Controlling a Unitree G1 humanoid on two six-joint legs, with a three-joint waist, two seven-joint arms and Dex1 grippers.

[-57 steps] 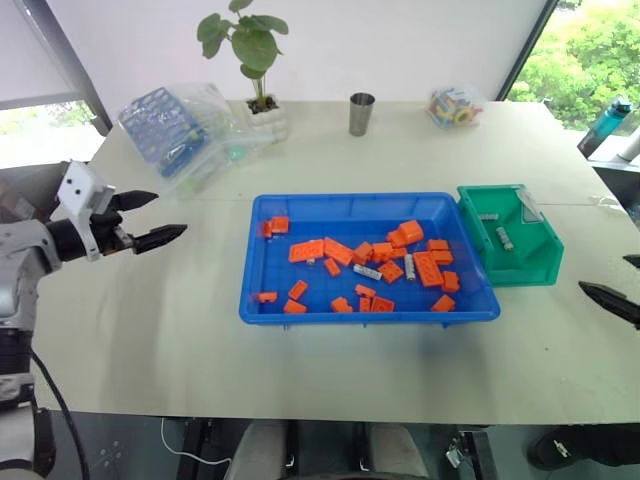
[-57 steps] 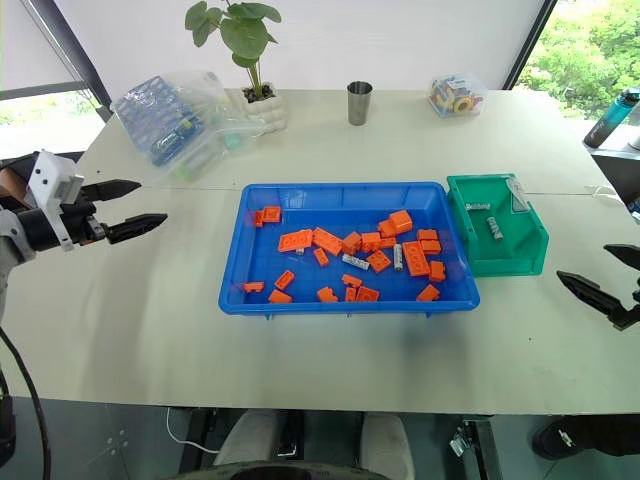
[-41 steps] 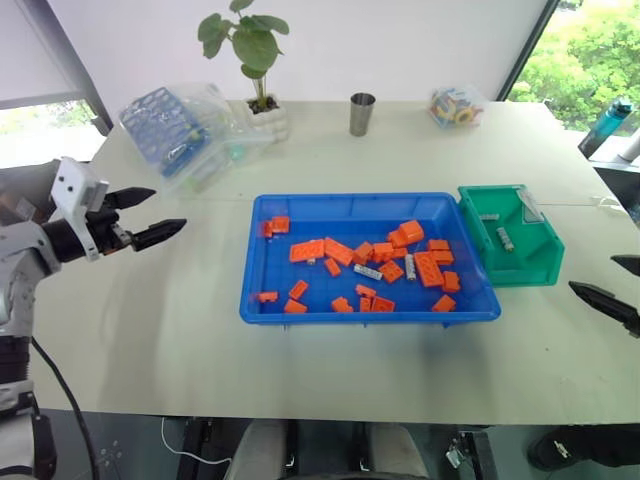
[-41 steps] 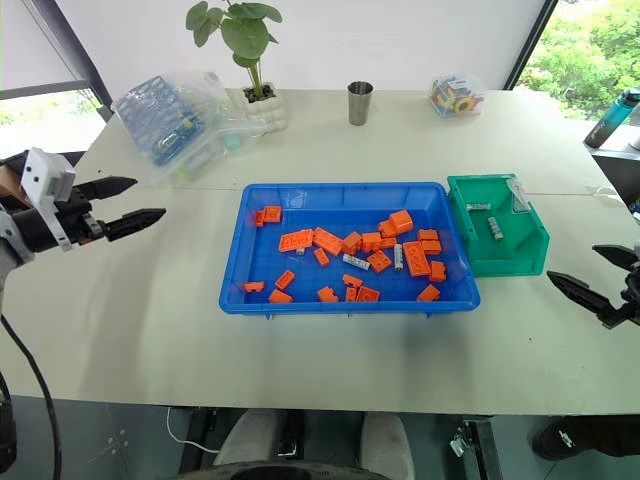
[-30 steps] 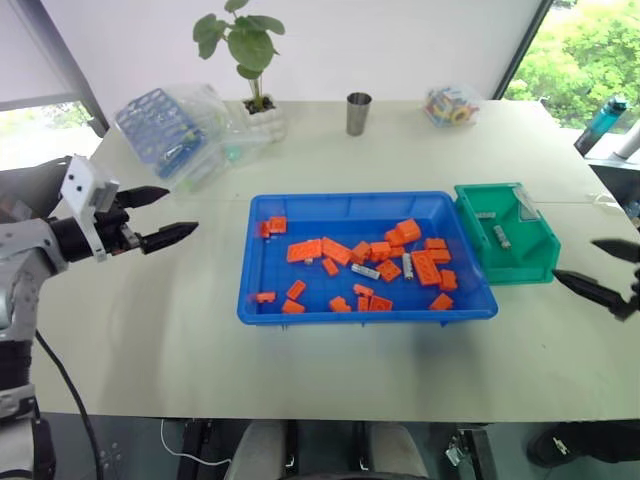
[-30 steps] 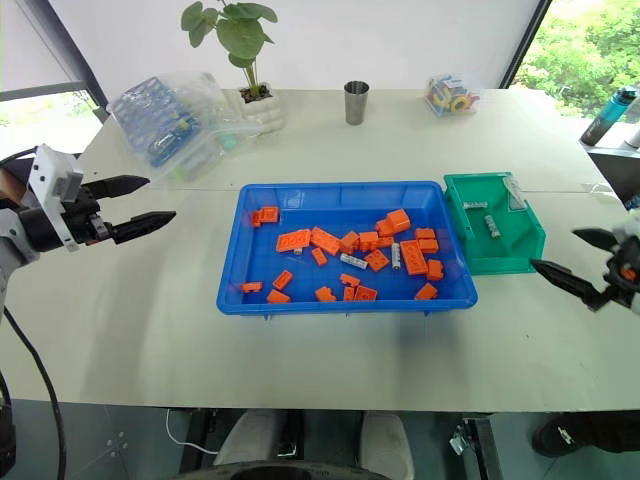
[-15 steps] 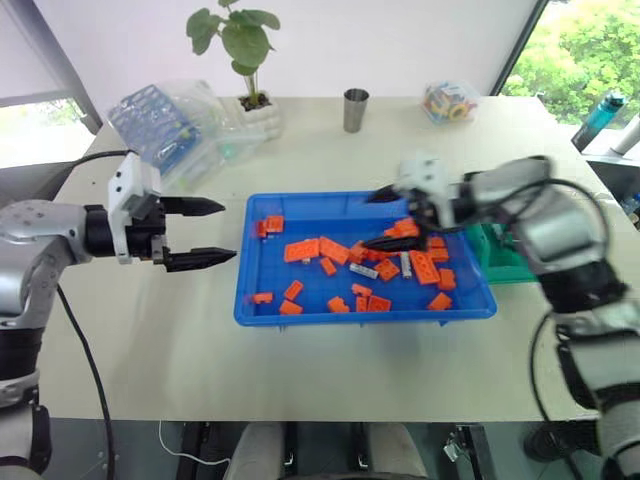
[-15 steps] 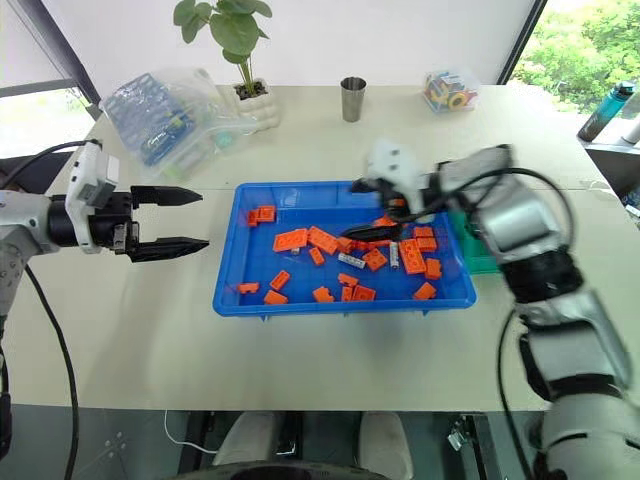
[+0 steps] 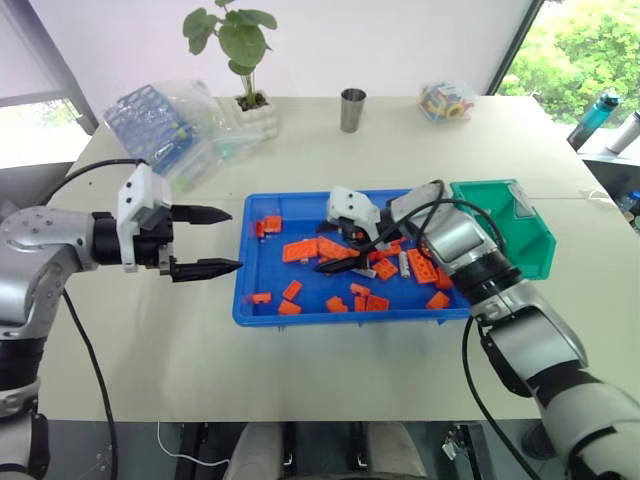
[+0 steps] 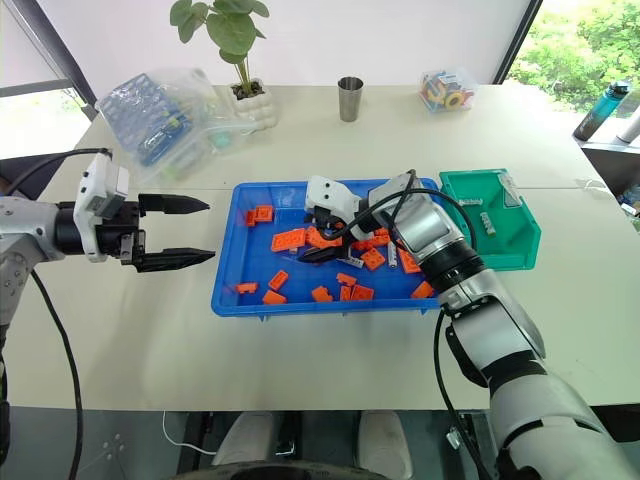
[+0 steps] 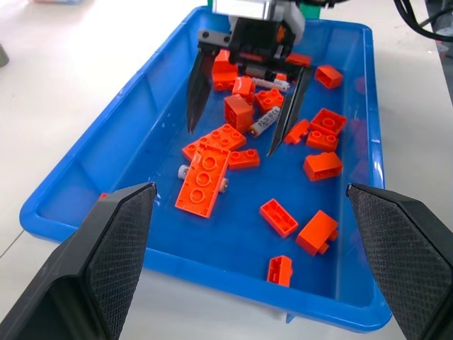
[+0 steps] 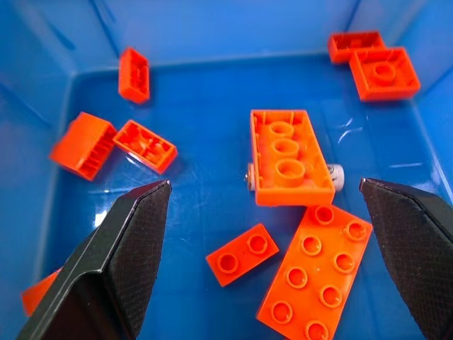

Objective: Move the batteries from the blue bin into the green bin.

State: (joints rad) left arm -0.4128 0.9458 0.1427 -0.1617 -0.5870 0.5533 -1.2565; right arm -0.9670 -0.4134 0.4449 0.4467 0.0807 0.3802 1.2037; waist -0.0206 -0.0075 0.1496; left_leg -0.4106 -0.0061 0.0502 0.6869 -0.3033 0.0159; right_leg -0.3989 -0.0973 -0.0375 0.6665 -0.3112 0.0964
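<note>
Orange bricks (image 12: 291, 157) crowd the blue bin (image 9: 260, 310), and that is the main hazard: one battery (image 12: 334, 173) lies pinned under a brick with only its ends showing, so the wide-open, empty right pincer (image 11: 241, 106), poised over the bin's middle, would likely close on brick instead, or flick pieces about. Another battery (image 11: 267, 124) lies bare between the bricks just by that pincer's fingertips, an easier pick. The left pincer (image 9: 205, 240), also open and empty, hovers over the tabletop (image 9: 150, 340) beside the bin's left wall, apart from it. The green bin (image 10: 520, 250) touches the blue bin's right side and already holds a battery (image 10: 487, 222); carrying there means clearing both rims. Open tabletop lies in front and on the left.
</note>
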